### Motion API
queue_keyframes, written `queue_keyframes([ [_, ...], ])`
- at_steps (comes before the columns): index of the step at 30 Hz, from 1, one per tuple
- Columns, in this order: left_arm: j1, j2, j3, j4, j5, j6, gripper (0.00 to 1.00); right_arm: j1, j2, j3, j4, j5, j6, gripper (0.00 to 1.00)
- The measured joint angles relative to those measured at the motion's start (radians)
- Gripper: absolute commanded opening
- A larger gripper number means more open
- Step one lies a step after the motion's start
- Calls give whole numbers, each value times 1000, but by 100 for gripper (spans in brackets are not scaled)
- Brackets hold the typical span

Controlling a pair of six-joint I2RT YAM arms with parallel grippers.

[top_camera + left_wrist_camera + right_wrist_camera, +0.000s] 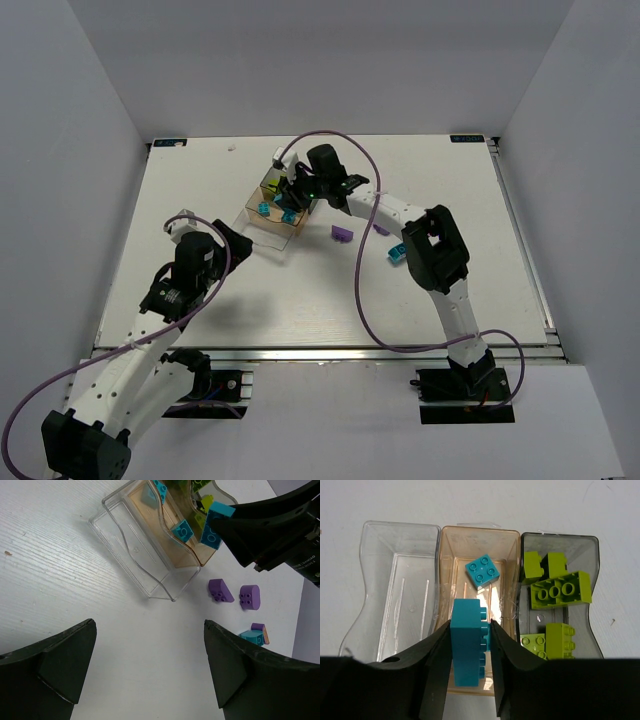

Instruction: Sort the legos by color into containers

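While the right arm's fingers (440,660) clamp a long cyan brick (468,642) by its sides, it hangs over one end of the orange-tinted tray (480,534), within its walls. A small cyan brick (483,571) lies farther along that tray. Touching the orange tray's long sides are the clear tray (400,580) and the grey tray (560,542), which holds lime bricks (561,592). Two purple bricks (220,590) lie on the bench (75,555) off the orange tray's short end, apart from it, with a cyan and purple pair (254,636) farther out. The left arm's fingers (60,665) are spread wide over the bench beside the clear tray.
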State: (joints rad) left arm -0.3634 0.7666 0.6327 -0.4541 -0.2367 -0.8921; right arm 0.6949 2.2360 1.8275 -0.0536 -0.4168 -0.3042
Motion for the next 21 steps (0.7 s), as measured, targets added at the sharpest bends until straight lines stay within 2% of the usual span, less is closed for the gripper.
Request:
queue_keyframes([
  [2,0,0,0,4,2,0,98,-1,2,1,0,8,-3,55],
  [3,0,0,0,7,5,0,98,-1,2,2,0,15,-8,71],
  [6,0,3,0,15,13,0,98,-1,2,2,-3,26,-19,89],
  [11,0,5,-2,29,25,1,98,-13,-14,0,-58,23,-42,89],
  [14,0,6,-6,45,39,2,98,-33,-90,-50,-97,29,-52,89],
  [17,0,18,-12,75,53,5,98,-85,-220,-128,-156,11,-61,61],
  [18,0,25,-13,82,59,7,98,-113,-262,-146,-180,2,-59,36],
  [20,0,40,-14,97,70,11,98,-181,-330,-170,-220,-5,-55,17],
  [21,0,47,-14,102,74,12,98,-223,-359,-179,-246,-2,-52,12],
])
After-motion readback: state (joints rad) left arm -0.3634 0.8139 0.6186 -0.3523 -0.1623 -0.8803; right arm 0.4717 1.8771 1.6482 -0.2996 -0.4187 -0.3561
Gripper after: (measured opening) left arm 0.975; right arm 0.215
